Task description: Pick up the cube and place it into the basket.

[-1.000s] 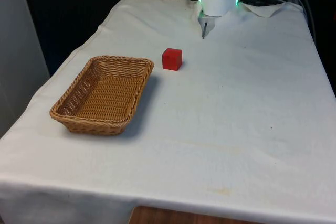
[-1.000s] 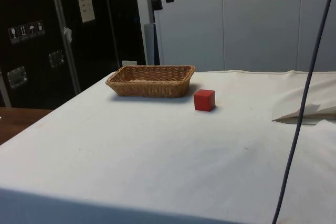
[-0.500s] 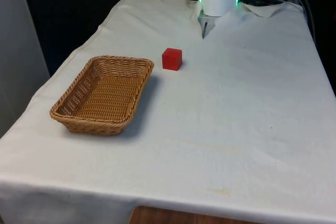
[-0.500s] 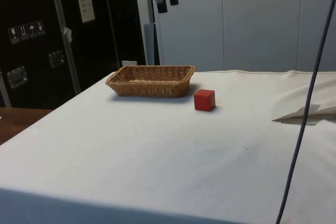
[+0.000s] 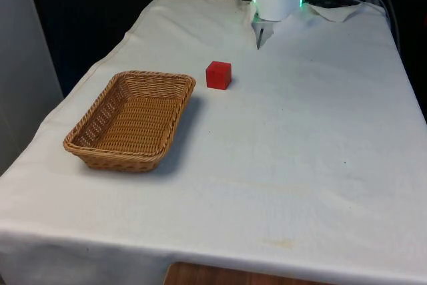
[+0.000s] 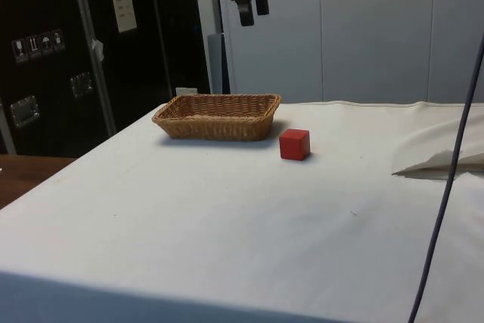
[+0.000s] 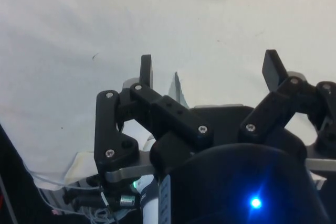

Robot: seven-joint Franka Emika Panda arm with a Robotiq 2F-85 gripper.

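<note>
Front view: the wicker basket (image 5: 130,121) sits on the counter (image 5: 287,151) at its near left. Just beyond its far right corner rests the red cube (image 5: 218,75), apart from it. High above the far side, the gripper (image 6: 252,14) hangs with fingers (image 7: 146,71) spread wide, holding nothing.

1. A robotics lab or test room — a table under a white cloth (image 5: 300,151) serves as a staged work surface.
2. Dark cabinets (image 6: 83,43) bearing small labels stand beside pale wall panels (image 6: 363,28) — plain, unfurnished.
3. A loose cable (image 6: 446,187) hangs near the table.
</note>
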